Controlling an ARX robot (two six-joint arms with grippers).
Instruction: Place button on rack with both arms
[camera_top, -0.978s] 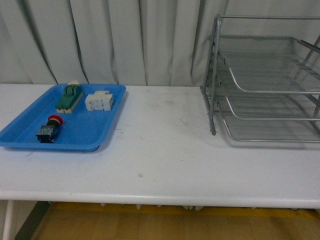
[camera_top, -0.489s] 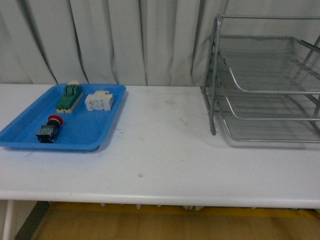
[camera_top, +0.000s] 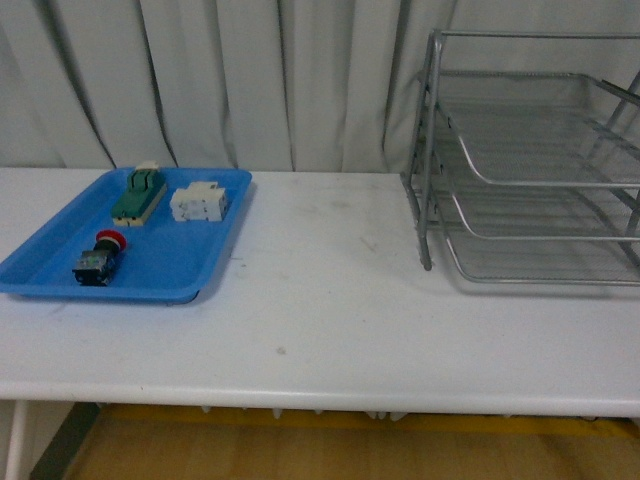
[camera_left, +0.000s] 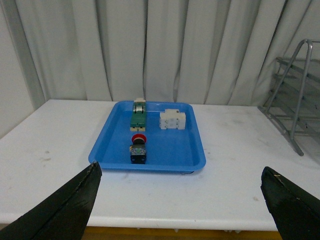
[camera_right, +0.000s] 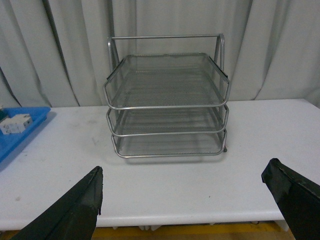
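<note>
Two tools are both spread wide and hold nothing: the left tool (camera_left: 181, 170) shows only its dark fingers (camera_left: 65, 210) at the corners of its wrist view, and the right tool (camera_right: 185, 167) shows the same way in its own. Neither arm appears in the front view.

The button (camera_top: 100, 257) lies on its side in the near-left part of the blue tray (camera_top: 165, 275), which sits at the left end of the table (camera_top: 330, 300). Its red cap points to the far side and its dark body to the near side, so its long axis runs near to far, tipped slightly leftward at the near end. A green block (camera_top: 138, 195) and a white connector (camera_top: 198, 202) lie farther back in the tray, apart from it.

The left wrist view has the button almost straight ahead, between the open fingers and beyond them, with its body end nearest. The left tool is plainly the nearer one, and the fingers would likely close across the body's short sides.

The rack (camera_top: 530, 160) stands well apart at the far right of the table, its open fronts facing the right tool. Nothing is on its tiers, so the task has not begun.
</note>
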